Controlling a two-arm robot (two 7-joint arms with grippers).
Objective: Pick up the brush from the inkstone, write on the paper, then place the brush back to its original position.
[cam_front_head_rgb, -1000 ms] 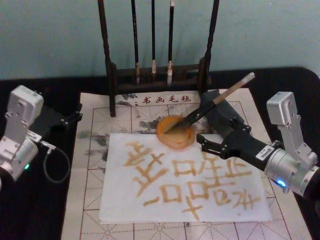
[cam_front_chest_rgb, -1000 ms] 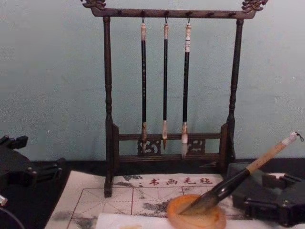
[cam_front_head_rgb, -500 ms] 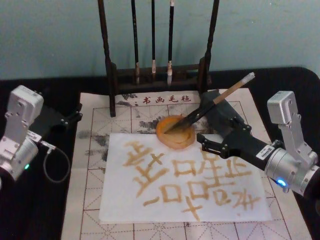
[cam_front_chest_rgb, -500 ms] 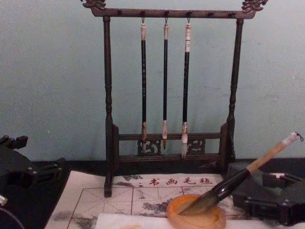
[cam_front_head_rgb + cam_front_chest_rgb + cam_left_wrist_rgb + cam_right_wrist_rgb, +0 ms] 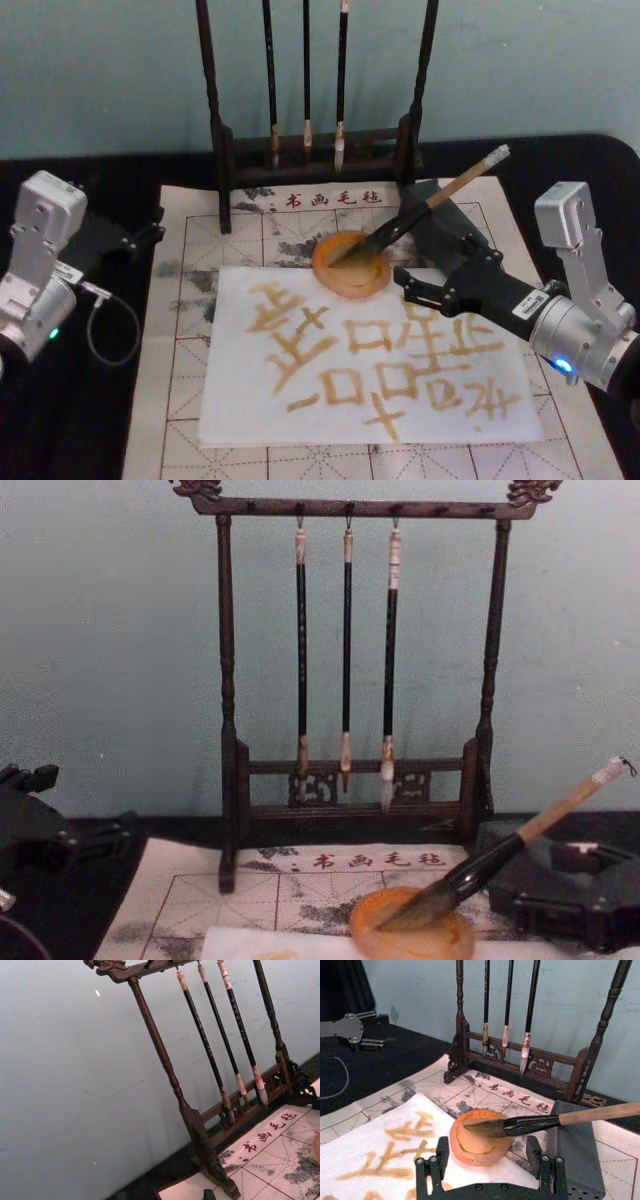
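Note:
The brush (image 5: 420, 212) lies at a slant, its olive-brown bristles in the orange inkstone (image 5: 350, 265) and its tan handle leaning on a grey block (image 5: 450, 225). My right gripper (image 5: 402, 284) is open just right of the inkstone, low over the paper (image 5: 300, 400), holding nothing. In the right wrist view its fingers (image 5: 427, 1170) straddle the inkstone (image 5: 480, 1145) from the near side, below the brush (image 5: 530, 1124). The chest view shows the brush (image 5: 500, 855) resting in the inkstone (image 5: 410, 935). My left gripper (image 5: 145, 235) is parked open at the far left, off the felt mat.
A dark wooden rack (image 5: 215, 150) with three thin hanging brushes (image 5: 306, 70) stands at the back of the gridded felt mat (image 5: 180, 420). The paper carries several tan brush-written characters. A cable loop (image 5: 110, 330) lies by the left arm.

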